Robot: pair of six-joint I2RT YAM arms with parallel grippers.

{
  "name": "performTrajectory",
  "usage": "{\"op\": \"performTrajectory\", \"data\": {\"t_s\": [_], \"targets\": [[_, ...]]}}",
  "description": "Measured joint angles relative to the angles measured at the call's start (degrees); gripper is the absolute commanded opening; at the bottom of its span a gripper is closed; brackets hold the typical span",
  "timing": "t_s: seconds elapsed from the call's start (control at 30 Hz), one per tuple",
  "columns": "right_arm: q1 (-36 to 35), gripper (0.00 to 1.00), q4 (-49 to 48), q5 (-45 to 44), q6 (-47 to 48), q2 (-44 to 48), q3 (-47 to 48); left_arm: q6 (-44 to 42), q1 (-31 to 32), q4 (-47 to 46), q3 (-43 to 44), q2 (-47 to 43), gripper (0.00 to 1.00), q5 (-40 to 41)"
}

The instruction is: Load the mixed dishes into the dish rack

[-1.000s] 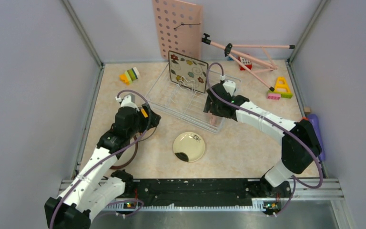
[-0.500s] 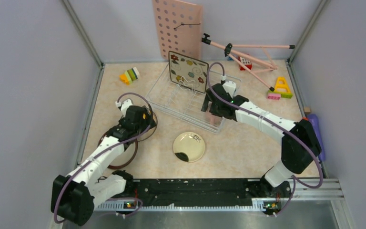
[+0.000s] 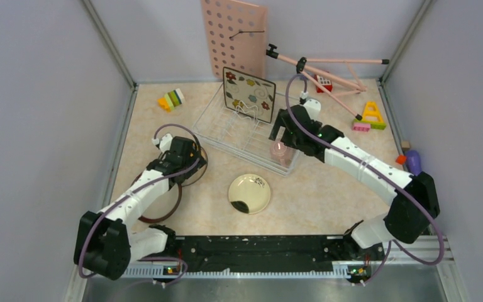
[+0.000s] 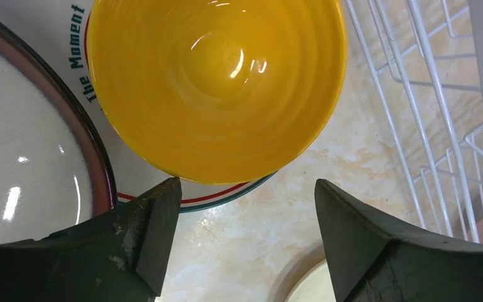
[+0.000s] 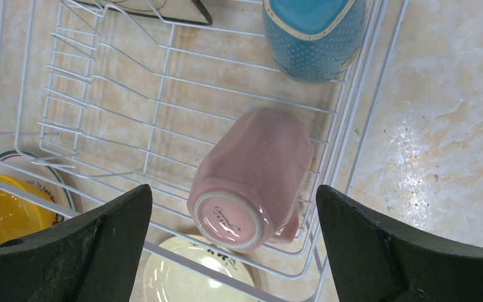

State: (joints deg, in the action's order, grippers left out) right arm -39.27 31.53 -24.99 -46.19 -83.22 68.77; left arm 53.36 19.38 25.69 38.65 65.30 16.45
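Note:
The dish rack (image 3: 217, 126) holds the square flowered plate (image 3: 248, 94) upright at its back. The pink cup (image 5: 251, 176) lies bottom-up in the near right corner, with the blue cup (image 5: 314, 31) behind it. My right gripper (image 5: 234, 189) hovers open over the pink cup, fingers wide of it. My left gripper (image 4: 246, 185) is open just short of the orange-yellow bowl (image 4: 217, 82). The bowl sits on a red-and-green-rimmed plate (image 4: 226, 196) beside the dark-red-rimmed plate (image 4: 31, 145). The cream plate with black blotch (image 3: 249, 193) lies in front of the rack.
A pink pegboard (image 3: 234, 38) leans on the back wall beside a fallen pink tripod (image 3: 327, 69). Toy blocks lie at the back left (image 3: 172, 99) and far right (image 3: 370, 117). A purple object (image 3: 413, 160) sits at the right wall.
My right gripper has opened and drawn up, leaving the pink cup in the rack. My left arm has stretched out lower over the bowl and plates.

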Motion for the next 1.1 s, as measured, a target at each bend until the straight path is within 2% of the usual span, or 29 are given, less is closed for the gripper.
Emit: {"op": "performTrajectory", "data": {"t_s": [0.13,0.33,0.77,1.1], "targets": [[0.00,0.99,-0.90,0.07,0.11,3.61,-0.68,3.65,-1.03,0.68,1.25,3.10,0.74,-0.55],[0.00,0.99,-3.15,0.63,1.14,8.90,-2.91,7.41,-1.33,2.47,1.55,4.79,0.74,-0.48],[0.00,0.99,-5.90,3.41,3.15,9.77,-4.61,16.26,-1.57,0.44,-3.89,-8.20,0.75,-1.53],[0.00,0.99,-6.86,4.52,3.82,11.61,-4.70,28.33,-9.35,-3.89,-11.34,-8.04,0.72,-10.36]]}}
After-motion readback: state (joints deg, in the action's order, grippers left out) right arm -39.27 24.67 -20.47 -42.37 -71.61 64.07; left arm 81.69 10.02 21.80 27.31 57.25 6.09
